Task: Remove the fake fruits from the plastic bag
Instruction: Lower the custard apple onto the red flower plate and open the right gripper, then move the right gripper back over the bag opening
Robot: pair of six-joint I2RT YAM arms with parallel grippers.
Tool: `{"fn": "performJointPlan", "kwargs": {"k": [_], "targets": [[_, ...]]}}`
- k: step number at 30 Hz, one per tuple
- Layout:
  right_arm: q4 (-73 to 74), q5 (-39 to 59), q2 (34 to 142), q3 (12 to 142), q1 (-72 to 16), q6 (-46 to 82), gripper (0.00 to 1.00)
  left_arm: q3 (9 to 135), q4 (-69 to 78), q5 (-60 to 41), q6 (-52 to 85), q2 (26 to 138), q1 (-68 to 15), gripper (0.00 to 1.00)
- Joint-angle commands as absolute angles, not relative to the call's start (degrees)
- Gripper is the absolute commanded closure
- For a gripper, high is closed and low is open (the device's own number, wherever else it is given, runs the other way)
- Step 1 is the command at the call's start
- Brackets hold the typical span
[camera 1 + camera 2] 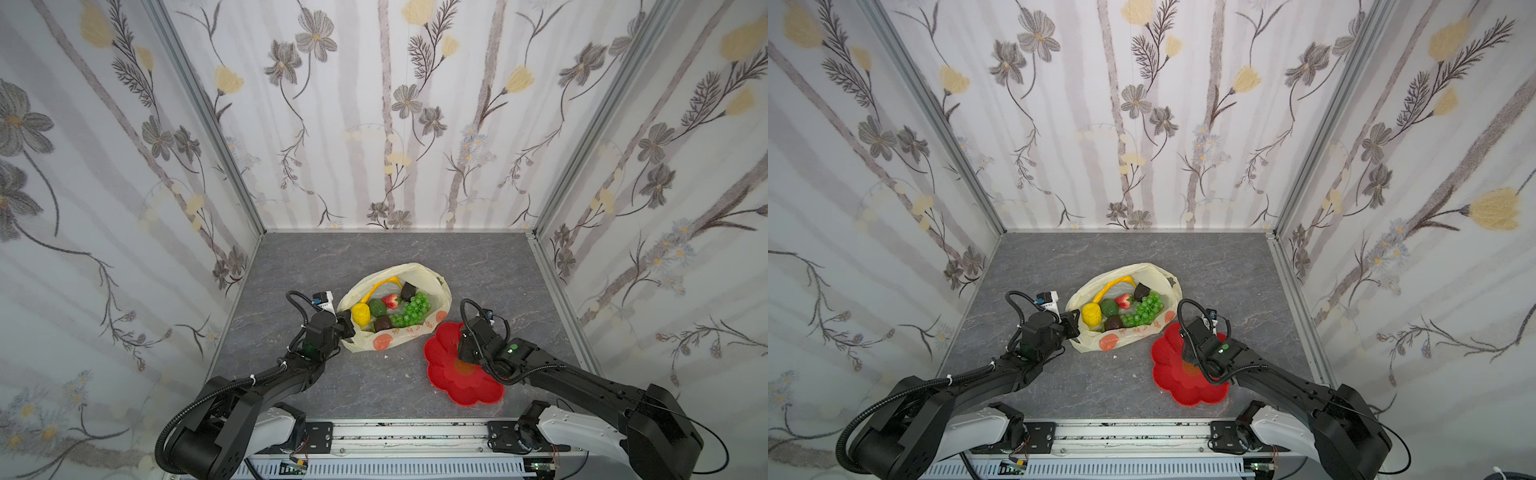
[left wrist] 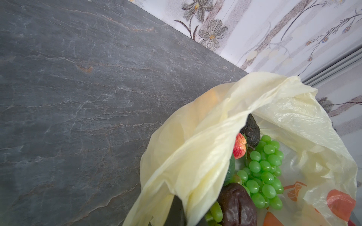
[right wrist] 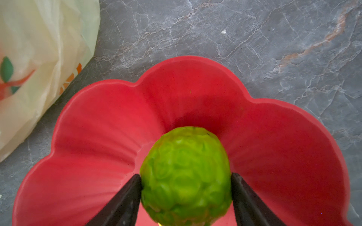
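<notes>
The plastic bag (image 1: pixel 368 340) lies open in the middle of the table, pale yellow with orange prints. Inside it lie fake fruits: a banana (image 1: pixel 380 286), a lemon (image 1: pixel 360 313), an avocado (image 1: pixel 377 308), a strawberry (image 1: pixel 390 301), a grape bunch (image 1: pixel 411 311) and two blackish-brown ones (image 1: pixel 408 291) (image 1: pixel 382 323). My left gripper (image 1: pixel 347 323) is shut on the bag's left rim; in the left wrist view the film drapes over its fingers (image 2: pixel 176 211). My right gripper (image 3: pixel 186 175) holds a bumpy lime-green fruit (image 3: pixel 185 156) low over the red dish (image 3: pixel 98 127), with both fingertips against its sides.
The red flower-shaped dish (image 1: pixel 449 386) sits just right of the bag, near the front edge. Floral walls close the table on the left, back and right. A metal rail (image 1: pixel 407 432) runs along the front between the two arm bases.
</notes>
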State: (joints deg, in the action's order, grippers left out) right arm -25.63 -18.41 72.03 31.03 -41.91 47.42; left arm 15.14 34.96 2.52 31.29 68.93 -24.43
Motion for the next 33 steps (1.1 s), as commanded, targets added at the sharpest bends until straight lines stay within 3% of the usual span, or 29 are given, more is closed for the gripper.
{"fn": "performJointPlan", "kwargs": {"k": [1,9,16,22,33], "targets": [[-25.91,-19.77,71.57,31.83,-41.92,47.24,0.26,15.11,36.94,2.72,30.99,68.64,-24.33,1.0],[-26.72,-19.64,70.87,33.26,-41.93,45.53,0.17,14.96,37.0,2.3,31.1,68.21,-24.21,1.0],[-29.71,-22.86,72.42,41.74,-41.92,42.56,0.17,14.97,36.99,2.03,31.12,68.2,-24.3,1.0],[-27.94,-20.13,74.65,50.7,-42.31,40.2,0.19,15.02,37.0,1.3,31.17,68.12,-24.26,1.0],[-24.8,-12.89,94.14,68.33,-49.66,35.52,0.26,15.42,35.47,1.58,30.71,67.29,-24.26,1.0]]}}
